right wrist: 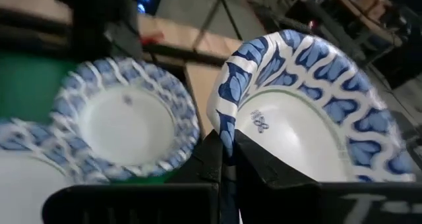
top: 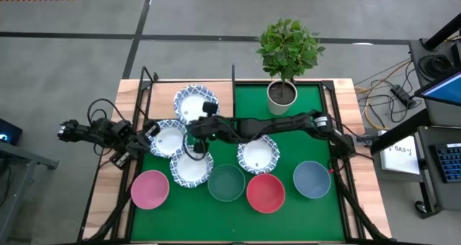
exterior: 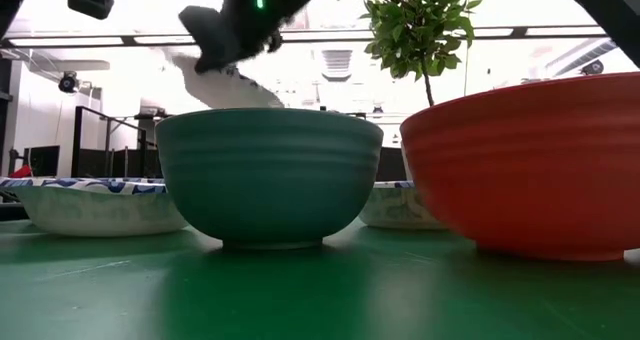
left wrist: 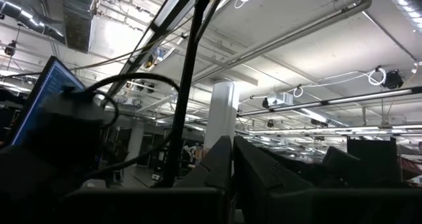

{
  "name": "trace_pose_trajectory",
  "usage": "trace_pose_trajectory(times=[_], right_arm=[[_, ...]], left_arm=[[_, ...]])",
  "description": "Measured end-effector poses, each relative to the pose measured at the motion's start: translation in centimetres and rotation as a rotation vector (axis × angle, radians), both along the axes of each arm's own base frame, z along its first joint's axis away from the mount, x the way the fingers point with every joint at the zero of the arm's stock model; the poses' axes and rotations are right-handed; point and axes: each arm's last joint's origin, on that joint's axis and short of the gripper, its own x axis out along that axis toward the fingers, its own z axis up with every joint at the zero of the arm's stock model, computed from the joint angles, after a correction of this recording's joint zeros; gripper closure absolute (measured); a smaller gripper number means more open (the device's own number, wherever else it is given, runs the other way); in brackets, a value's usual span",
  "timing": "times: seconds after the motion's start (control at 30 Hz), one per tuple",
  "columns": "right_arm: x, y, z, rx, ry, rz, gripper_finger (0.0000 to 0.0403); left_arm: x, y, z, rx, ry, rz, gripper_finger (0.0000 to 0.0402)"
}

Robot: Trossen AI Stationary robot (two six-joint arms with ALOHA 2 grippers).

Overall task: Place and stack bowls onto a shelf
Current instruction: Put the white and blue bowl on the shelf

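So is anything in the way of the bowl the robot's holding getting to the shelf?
No. The held bowl is already over the shelf, with the left gripper off to the side. The right gripper would probably just need to lower the bowl.

A small leafy plant (top: 289, 49) in a white pot (top: 282, 94) stands at the far edge of the green mat (top: 313, 210) covering the wooden desk (top: 128, 95).
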Motion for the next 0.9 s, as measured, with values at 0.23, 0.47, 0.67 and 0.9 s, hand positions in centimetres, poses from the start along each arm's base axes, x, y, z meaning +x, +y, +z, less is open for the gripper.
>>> trace_pose_trajectory(times=[0.23,0.47,0.67,0.9], right_arm=[[1.0,-2.5,-2.8,0.016,0.021,-0.054,0.0390],[1.6,-3.6,-4.1,0.003,0.015,-0.068,0.0390],[2.1,-4.5,-5.9,0.008,0.021,-0.083,0.0388],[2.0,-6.1,-6.3,0.080,-0.012,-0.145,0.0313]], left_arm=[[0.0,0.0,0.0,0.000,0.003,-0.001,0.0402],[0.0,0.0,0.0,0.002,0.004,-0.002,0.0402],[0.0,0.0,0.0,0.002,0.004,-0.002,0.0402],[0.0,0.0,-0.1,0.002,0.007,-0.002,0.0402]])
